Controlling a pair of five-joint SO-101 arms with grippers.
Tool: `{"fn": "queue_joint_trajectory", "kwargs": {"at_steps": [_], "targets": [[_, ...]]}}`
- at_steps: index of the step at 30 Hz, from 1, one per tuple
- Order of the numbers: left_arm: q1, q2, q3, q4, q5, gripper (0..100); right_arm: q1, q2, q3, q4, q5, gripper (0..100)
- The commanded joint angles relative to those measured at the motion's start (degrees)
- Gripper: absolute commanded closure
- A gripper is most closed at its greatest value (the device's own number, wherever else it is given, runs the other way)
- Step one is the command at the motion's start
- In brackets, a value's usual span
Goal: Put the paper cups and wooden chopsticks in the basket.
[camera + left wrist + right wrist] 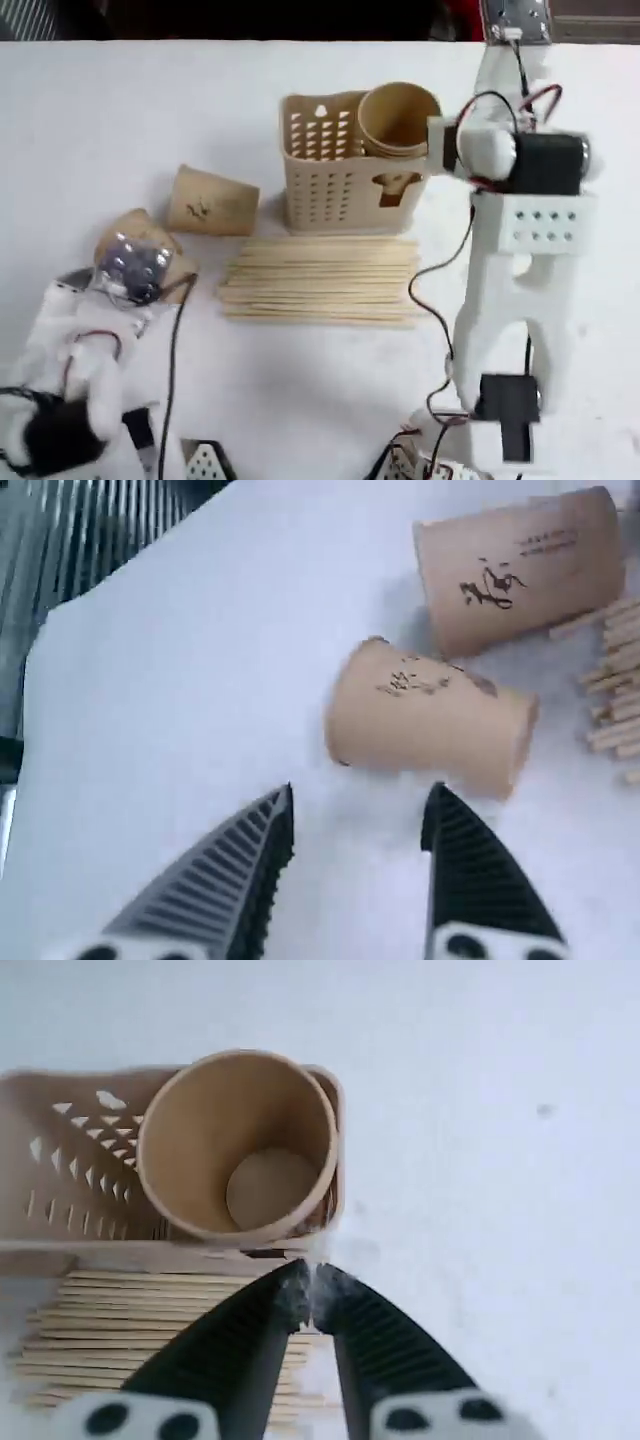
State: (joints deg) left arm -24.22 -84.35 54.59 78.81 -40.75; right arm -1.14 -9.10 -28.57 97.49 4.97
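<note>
From above, the left arm (70,350) covers the near part of a fallen paper cup (120,228), while the basket (320,185) wall hides the lower half of the upright cup (398,118) inside it. The right arm (530,225) blocks the basket's side nearest it. In the left wrist view, the wooden chopsticks (615,670) run off the frame edge, and print on the fallen paper cup and the second cup (515,570) is too blurred to read. In the right wrist view, the basket is cut by the frame edge and the right gripper (310,1280) covers part of the wooden chopsticks.
</note>
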Motion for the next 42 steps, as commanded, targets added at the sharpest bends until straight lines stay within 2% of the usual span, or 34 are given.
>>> {"fn": "queue_joint_trajectory", "kwargs": {"at_steps": [1,5,10,13,18,23,30,35,42], "targets": [[-4.2,21.6,-18.4,0.4,2.7,79,2.8,-7.2,8.9,-0.9,3.3,98.1],[-9.7,41.5,-31.9,-2.2,3.2,77,5.5,-16.8,31.2,-9.4,7.8,98.1],[-13.6,65.1,-48.2,-1.5,6.9,73,7.8,-32.7,64.5,-26.9,15.6,98.1],[-13.5,77.7,-57.8,1.1,9.3,73,7.5,-42.9,81.1,-33.8,19.9,98.1],[-9.6,94.3,-72.9,8.7,11.9,73,7.4,-57.4,98.6,-37.4,24.6,98.1],[-4.3,105.9,-80.4,14.0,12.4,72,7.4,-68.4,109.3,-37.4,24.6,98.1],[-3.7,114.4,-81.0,11.1,12.0,70,7.8,-81.4,115.9,-34.0,24.6,98.1],[-1.3,116.4,-80.8,11.9,12.0,70,7.8,-90.8,120.4,-32.4,24.7,98.1],[3.5,116.4,-81.0,21.3,12.0,69,7.8,-93.9,122.5,-31.3,25.1,98.1]]}}
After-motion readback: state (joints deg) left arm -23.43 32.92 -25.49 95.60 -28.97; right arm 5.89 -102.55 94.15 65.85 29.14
